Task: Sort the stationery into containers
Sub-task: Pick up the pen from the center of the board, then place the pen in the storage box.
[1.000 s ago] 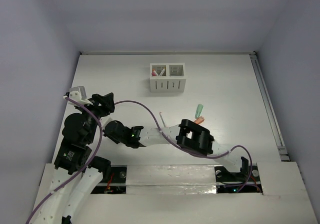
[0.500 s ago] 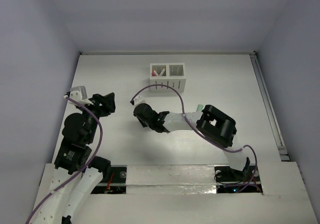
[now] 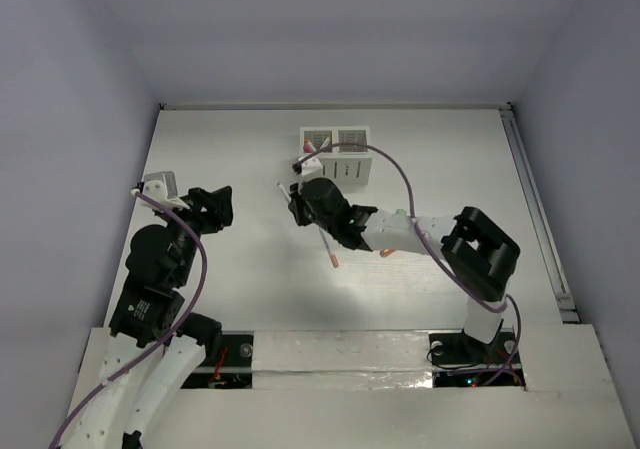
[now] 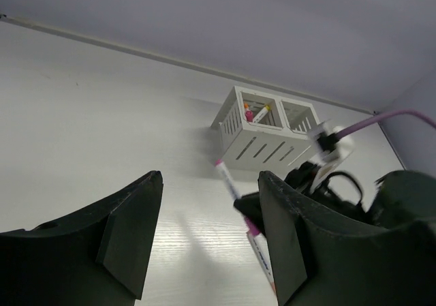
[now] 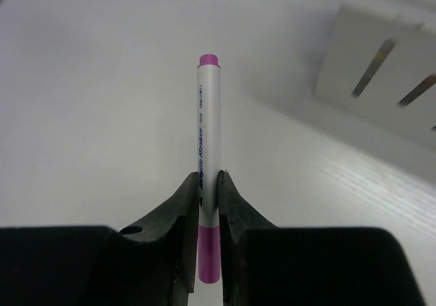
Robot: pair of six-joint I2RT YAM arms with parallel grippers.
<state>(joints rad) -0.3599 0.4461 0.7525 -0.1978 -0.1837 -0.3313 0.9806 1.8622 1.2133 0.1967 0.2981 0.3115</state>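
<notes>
We see the right gripper shut tight on a white pen with pink ends. Its two fingers pinch the pen near one end, and the rest of the pen sticks out past them. From above, the pen is tilted and sits just in front of the left side of the white box. From the left wrist, it looks held up in the air, with a shadow on the table under it. The left half of the box has some pens with pink and yellow caps standing in it. A small orange piece lies on the table beside the right arm. The left gripper is wide open with nothing in it, well away from the box on the left side
</notes>
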